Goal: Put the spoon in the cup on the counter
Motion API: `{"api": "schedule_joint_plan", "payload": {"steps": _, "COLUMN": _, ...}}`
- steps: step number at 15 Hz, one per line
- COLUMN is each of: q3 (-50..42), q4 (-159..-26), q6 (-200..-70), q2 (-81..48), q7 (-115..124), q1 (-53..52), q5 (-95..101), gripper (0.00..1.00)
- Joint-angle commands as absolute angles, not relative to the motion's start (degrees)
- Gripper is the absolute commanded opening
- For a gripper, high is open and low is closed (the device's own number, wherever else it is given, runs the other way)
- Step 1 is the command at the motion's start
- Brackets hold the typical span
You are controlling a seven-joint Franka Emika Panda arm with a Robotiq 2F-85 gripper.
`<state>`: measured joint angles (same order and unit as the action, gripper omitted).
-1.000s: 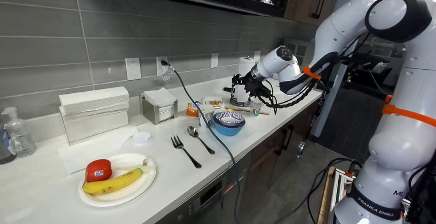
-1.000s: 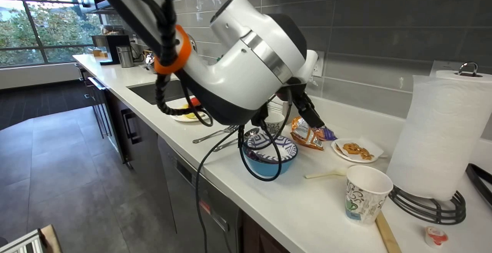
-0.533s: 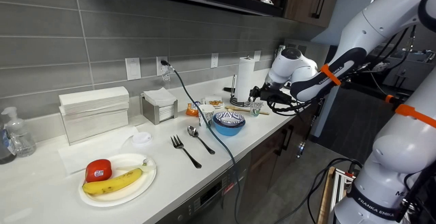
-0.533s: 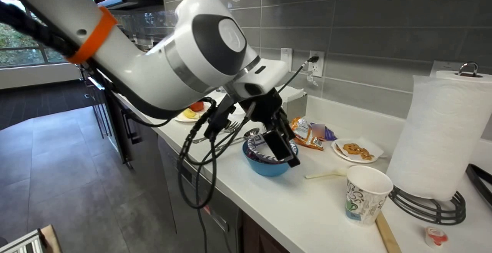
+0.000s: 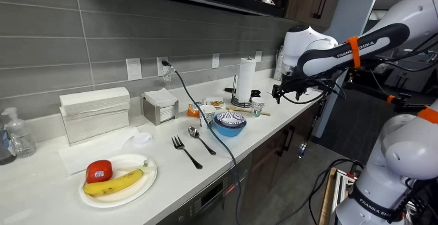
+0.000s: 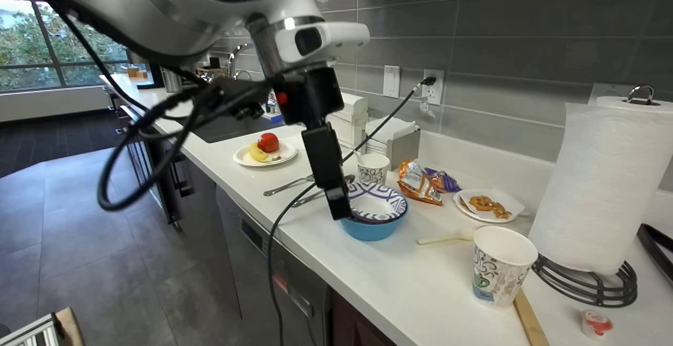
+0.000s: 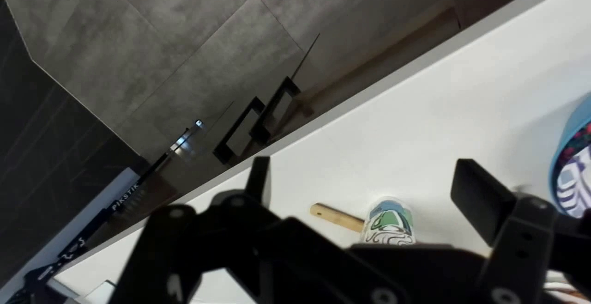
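Pale counter (image 5: 171, 184), tool (image 7: 365, 187) spread wide, clear of cups (image 5: 257, 107)

The spoon (image 5: 200, 139) is metal, dark and glossy, lying flat on the worktop (image 5: 171, 184) — its handle slants toward the straight front edge, its bowl points away from it. The worktop is long and off-white. Near the spoon's bowl stands a white paper cup (image 6: 374, 172), upright, a dark swirling print round its side. A second cup (image 6: 497, 277), in the same white with swirls, also stands upright on the worktop, well apart from the spoon. Its open mouth shows a white inner wall, and green and blue patches sit low on its outside — in the wrist view only that lower part shows.
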<state>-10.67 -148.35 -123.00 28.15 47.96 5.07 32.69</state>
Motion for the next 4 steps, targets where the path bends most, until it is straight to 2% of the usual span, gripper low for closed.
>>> {"api": "schedule_joint_plan", "payload": {"steps": 1, "q3": -7.69, "q4": -147.5, "q6": -121.15, "q2": 29.5, "q7": 43.36, "q1": 7.82, "q5": 29.26, "gripper": 1.0}}
{"api": "schedule_joint_plan", "payload": {"steps": 4, "q3": -8.45, "q4": -147.06, "q6": -119.64, "q2": 31.55, "q7": 40.29, "q1": 6.84, "q5": 28.1, "gripper": 1.0}}
